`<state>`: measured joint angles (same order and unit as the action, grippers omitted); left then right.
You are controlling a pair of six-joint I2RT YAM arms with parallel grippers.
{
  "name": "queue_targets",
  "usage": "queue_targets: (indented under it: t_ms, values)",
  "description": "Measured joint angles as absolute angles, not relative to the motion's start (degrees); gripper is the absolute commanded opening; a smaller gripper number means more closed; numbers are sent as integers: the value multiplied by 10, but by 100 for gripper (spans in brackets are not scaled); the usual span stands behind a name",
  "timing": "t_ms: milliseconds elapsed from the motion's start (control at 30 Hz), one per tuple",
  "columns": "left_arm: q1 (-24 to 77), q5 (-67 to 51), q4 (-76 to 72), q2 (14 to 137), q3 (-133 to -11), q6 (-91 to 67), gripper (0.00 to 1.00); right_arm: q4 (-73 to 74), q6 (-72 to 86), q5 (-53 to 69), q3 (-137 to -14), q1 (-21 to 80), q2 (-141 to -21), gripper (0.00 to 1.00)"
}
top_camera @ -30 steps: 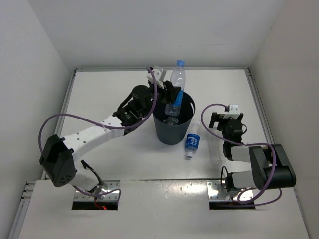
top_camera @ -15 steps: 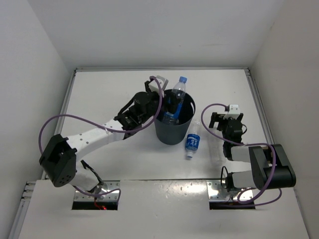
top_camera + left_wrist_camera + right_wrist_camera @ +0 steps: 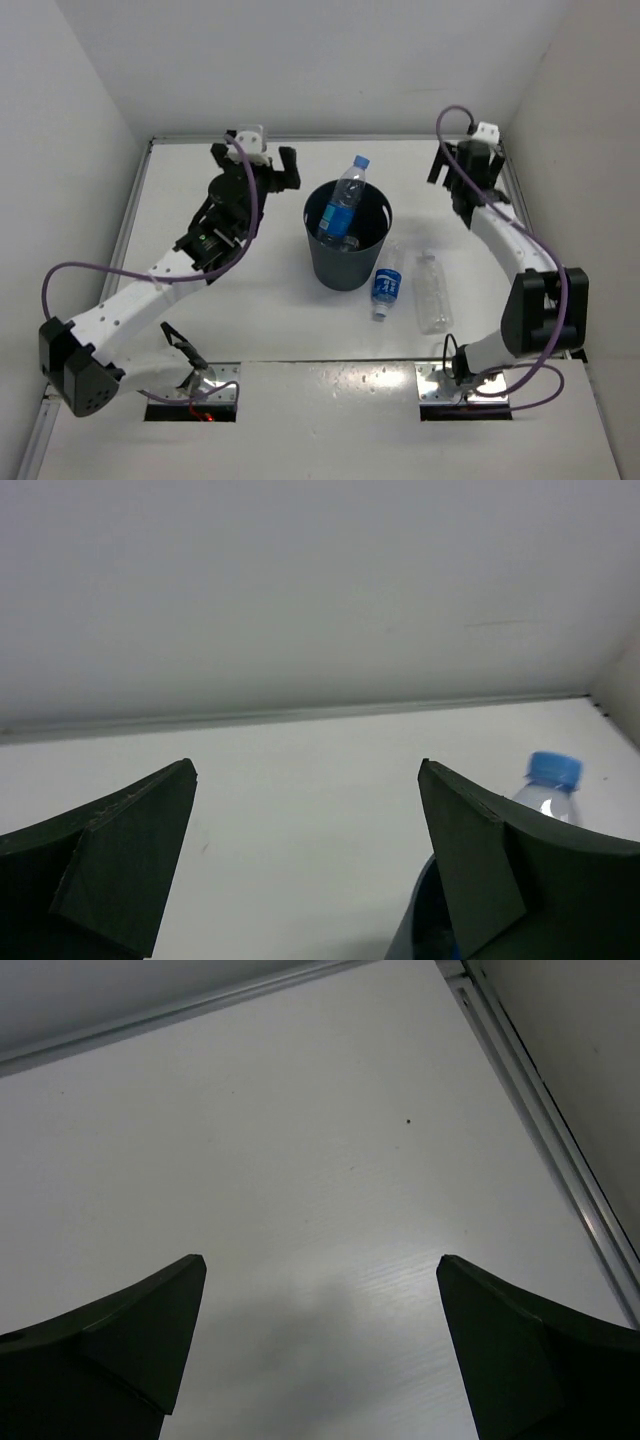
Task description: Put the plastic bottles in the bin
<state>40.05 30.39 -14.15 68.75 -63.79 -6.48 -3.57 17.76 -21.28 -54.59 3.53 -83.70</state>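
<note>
1. L gripper (image 3: pixel 305 767) is hanging spread & empty at bin's (image 3: pixel 340 272) 10 o'clock. R gripper (image 3: pixel 320 1258), likewise spread & empty, is hanging at 2.
2. One bottle (image 3: pixel 338 205) is leaning inside bin w/ cap poking over rim. Blue-label bottle (image 3: pixel 386 285) & plain bottle (image 3: pixel 430 292) are lying at bin's 4–5.
3. Next pick, prob.: going for plain bottle w/ R gripper, jaws straddling body mid-length, not neck.
4. Vs 0.5 s ago: L gripper is backing off rim; R gripper is swinging out from 3, uncovering plain bottle.

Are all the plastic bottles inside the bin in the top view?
No, a blue-labelled bottle and a clear bottle lie on the table beside the bin, outside it.
</note>
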Motion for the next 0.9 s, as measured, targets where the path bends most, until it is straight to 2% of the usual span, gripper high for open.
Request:
queue_targets:
  t_ms: [100, 167, 400, 600, 800, 900]
  values:
    - [400, 347, -126, 646, -576, -70, 100, 115, 227, -244, -685, 39, -879, 100]
    - [400, 368, -103, 637, -543, -77, 100, 189, 248, -241, -700, 40, -881, 100]
    - [400, 397, -46, 635, -462, -101, 100, 338, 274, -126, -582, 37, -826, 100]
    - [400, 400, -29, 619, -412, -143, 100, 373, 291, -79, -527, 51, -769, 100]
    - [400, 345, -20, 619, -368, -204, 100, 378, 311, -41, -487, 46, -796, 100]
    - [400, 303, -21, 619, -350, -222, 100, 380, 318, -29, -472, 39, -818, 95]
